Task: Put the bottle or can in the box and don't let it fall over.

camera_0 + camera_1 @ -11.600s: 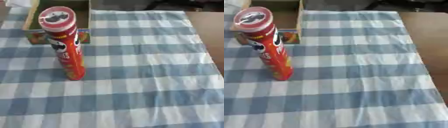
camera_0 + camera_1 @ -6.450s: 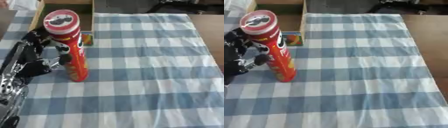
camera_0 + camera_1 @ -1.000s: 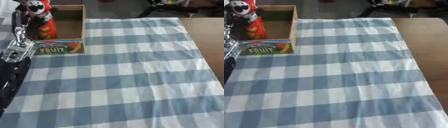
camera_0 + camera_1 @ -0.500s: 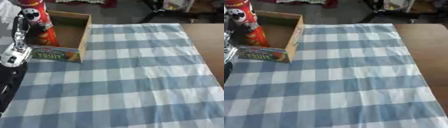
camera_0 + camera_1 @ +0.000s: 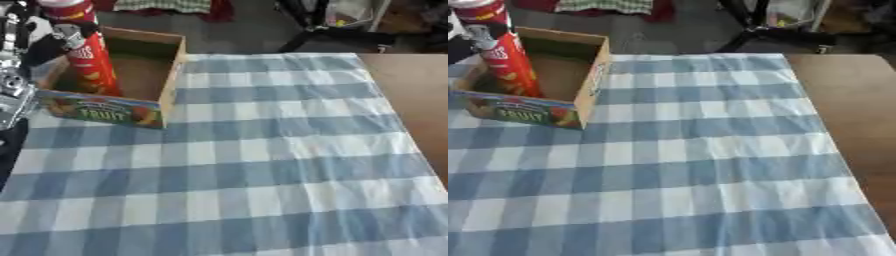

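Note:
A tall red crisp can [image 5: 90,55] stands upright inside an open cardboard box [image 5: 171,70] at the far left of the table. The box front carries a colourful fruit label [image 5: 105,113]. My left hand [image 5: 42,40] comes in from the left edge and is open at the can's upper part, its fingers [image 5: 481,36] letting go of the tube. The can's base is hidden behind the box's front wall. My right hand shows in neither view.
A blue and white checked cloth [image 5: 262,160] covers most of the table. Bare brown tabletop [image 5: 842,100] lies along the right side. Beyond the far edge are a dark floor and black chair legs [image 5: 315,30].
The whole picture has shifted down and right, so the camera has moved. The can stays upright in the box with my left hand letting go of it.

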Motion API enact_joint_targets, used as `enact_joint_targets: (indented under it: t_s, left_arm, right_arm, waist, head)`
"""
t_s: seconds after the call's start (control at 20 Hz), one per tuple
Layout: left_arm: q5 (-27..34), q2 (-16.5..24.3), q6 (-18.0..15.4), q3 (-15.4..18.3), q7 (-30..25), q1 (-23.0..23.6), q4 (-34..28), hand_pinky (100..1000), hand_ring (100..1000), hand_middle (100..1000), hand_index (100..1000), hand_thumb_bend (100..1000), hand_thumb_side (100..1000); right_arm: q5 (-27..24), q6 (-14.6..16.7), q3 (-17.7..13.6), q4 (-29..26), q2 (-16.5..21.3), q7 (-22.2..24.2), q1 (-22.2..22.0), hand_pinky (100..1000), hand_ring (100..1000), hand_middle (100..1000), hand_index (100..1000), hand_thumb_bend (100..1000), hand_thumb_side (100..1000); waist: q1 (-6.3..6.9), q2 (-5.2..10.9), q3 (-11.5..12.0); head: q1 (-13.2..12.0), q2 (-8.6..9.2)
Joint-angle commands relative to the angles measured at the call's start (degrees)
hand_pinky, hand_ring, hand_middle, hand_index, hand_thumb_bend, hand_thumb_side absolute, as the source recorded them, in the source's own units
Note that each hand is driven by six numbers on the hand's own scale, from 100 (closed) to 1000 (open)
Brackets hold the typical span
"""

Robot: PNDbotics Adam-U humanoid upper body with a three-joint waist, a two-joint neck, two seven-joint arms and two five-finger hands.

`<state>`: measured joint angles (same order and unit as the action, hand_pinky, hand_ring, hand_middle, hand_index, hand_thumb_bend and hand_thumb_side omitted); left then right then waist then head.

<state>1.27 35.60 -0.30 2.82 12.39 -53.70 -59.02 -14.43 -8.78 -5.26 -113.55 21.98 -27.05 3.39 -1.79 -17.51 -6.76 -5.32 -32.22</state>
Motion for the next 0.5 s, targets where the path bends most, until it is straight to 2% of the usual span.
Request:
enact_joint_targets:
  t_s: [0.05, 0.2, 0.5]
  left_arm:
    - [1.6, 2.7, 1.8, 1.0, 0.2, -0.3, -3.5, 1000, 1000, 864, 832, 1000, 345]
    - [3.3, 4.2, 3.0, 1.2, 0.0, 1.7, -6.3, 1000, 1000, 863, 832, 1000, 322]
    - [5.0, 8.0, 3.7, 1.9, -1.0, 9.3, -14.3, 1000, 1000, 859, 832, 1000, 282]
  right_arm:
    - [-0.1, 0.1, -0.5, -1.0, 1.6, -0.2, 0.1, 888, 1000, 941, 795, 100, 893]
    - [0.0, 0.2, -0.7, -1.0, 1.7, -0.3, -0.2, 888, 1000, 941, 795, 100, 890]
    - [0.2, 0.7, -1.3, -1.0, 1.9, -0.8, -0.6, 887, 1000, 941, 796, 100, 881]
  waist:
    - [0.03, 1.75, 0.2]
    - [-0.01, 1.88, 0.6]
    - [-0.12, 1.94, 1.7]
  head:
    - [0.5, -0.62]
    - [1.0, -1.23]
    - [2.2, -1.89]
